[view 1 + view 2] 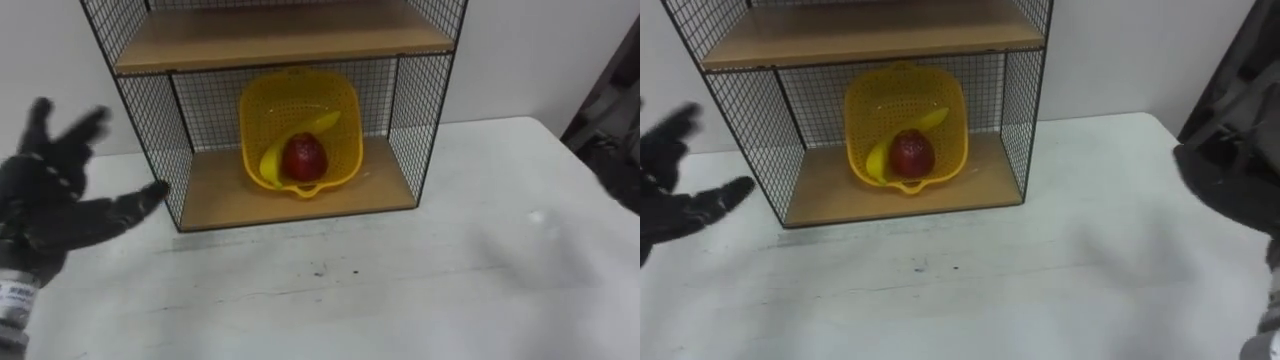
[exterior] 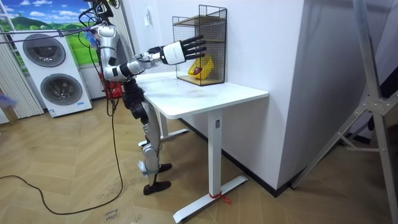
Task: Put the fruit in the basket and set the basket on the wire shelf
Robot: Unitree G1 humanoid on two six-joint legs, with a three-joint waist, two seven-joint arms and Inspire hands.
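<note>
In the left eye view the basket (image 1: 300, 100) sits on the lower board of the shelf (image 1: 220, 195). It seems tilted back toward the rear mesh, with the banana (image 1: 320, 126) and the apple (image 1: 305, 157) inside, so I judge the task nearly done. The left hand (image 1: 45, 190) is spread and holds nothing, and its thumb is just beside the shelf's left mesh wall. Here is the risk, I think: a sideways swing of this hand could catch the wire and push the shelf. The tilted basket could then slide forward and spill the fruit.

In the right eye view the right hand (image 1: 1230, 170) is a dark blur at the right edge, above the table (image 1: 1040, 280) and well apart from the shelf. Whether it is spread or closed I cannot tell.

In the room view the robot stands at the table's end on the room view's left, one arm stretched toward the shelf. Two washers (image 2: 53, 81) stand behind it, well apart, and they block nothing
</note>
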